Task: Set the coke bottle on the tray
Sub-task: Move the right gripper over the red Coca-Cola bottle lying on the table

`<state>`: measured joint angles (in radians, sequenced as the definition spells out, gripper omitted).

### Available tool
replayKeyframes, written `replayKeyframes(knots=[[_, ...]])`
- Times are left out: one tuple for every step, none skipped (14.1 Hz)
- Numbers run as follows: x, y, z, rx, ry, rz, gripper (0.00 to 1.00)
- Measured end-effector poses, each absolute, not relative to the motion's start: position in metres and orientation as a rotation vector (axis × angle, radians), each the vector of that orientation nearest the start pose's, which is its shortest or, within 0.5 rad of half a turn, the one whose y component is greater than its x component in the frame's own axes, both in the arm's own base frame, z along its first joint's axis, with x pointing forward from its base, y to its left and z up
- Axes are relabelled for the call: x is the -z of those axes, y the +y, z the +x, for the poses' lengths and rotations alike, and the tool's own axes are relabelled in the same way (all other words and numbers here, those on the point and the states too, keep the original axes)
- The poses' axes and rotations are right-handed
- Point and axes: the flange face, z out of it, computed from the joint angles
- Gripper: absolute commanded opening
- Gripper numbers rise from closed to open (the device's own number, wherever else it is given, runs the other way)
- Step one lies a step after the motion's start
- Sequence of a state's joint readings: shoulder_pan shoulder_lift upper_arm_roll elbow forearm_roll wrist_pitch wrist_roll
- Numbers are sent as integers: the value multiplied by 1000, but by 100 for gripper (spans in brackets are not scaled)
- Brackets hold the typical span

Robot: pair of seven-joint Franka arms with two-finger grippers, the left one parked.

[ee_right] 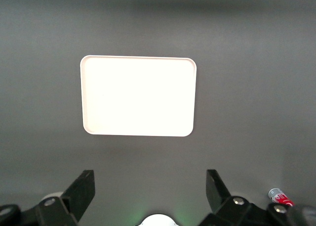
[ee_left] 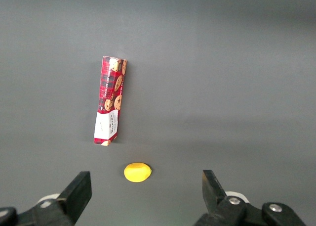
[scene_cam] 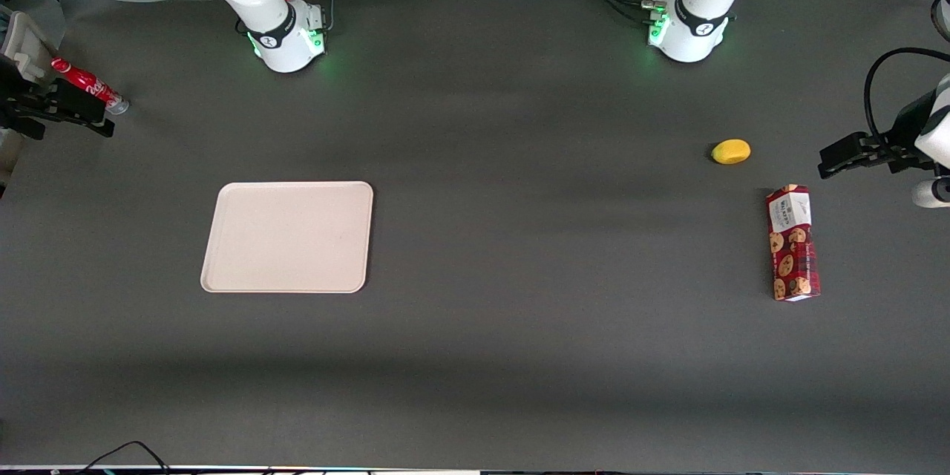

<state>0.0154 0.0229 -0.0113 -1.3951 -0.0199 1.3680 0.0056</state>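
The coke bottle (scene_cam: pixel 89 85), small and red with white script, lies on its side on the dark table at the working arm's end. Its silvery base points toward the table's middle. One end of it shows in the right wrist view (ee_right: pixel 279 196). My gripper (scene_cam: pixel 100 119) hovers high near the tray's far edge, well to the side of the bottle and slightly nearer the front camera. It is open and empty (ee_right: pixel 150 186), with bare table between the fingers. The beige tray (scene_cam: pixel 288 236) lies flat and empty, nearer the front camera and more toward the table's middle than the bottle. The right wrist view shows the whole tray (ee_right: pixel 138 96).
A red cookie box (scene_cam: pixel 793 243) and a small yellow fruit (scene_cam: pixel 731 151) lie toward the parked arm's end; both also show in the left wrist view, the box (ee_left: pixel 109 107) and the fruit (ee_left: pixel 137 172). The arm bases (scene_cam: pixel 286 33) stand farthest from the front camera.
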Motion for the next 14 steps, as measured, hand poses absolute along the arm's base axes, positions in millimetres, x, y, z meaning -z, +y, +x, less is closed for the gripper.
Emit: replayKeyframes(knots=[[-677,1,539,-77,6,-3160,100],[-677,3,539,-75,0,-3160,100],[-677,7,539,-77,-8,-3160,100],[-677,9,538,-84,-15,-3160,100],[-676,9,537,-95,-16,-3160,100],[-675,6,536,-111,-29,-3159,100],[-674,-1,533,-139,-61,-3158,100],[-671,-13,528,-172,-100,-3165,100],[-667,-31,518,-215,-141,-3187,100],[-662,-52,504,-262,-185,-3211,100],[-658,-74,483,-309,-221,-3231,100],[-655,-98,459,-343,-254,-3239,100],[-651,-129,430,-361,-291,-3236,100],[-644,-165,399,-360,-311,-3226,100]])
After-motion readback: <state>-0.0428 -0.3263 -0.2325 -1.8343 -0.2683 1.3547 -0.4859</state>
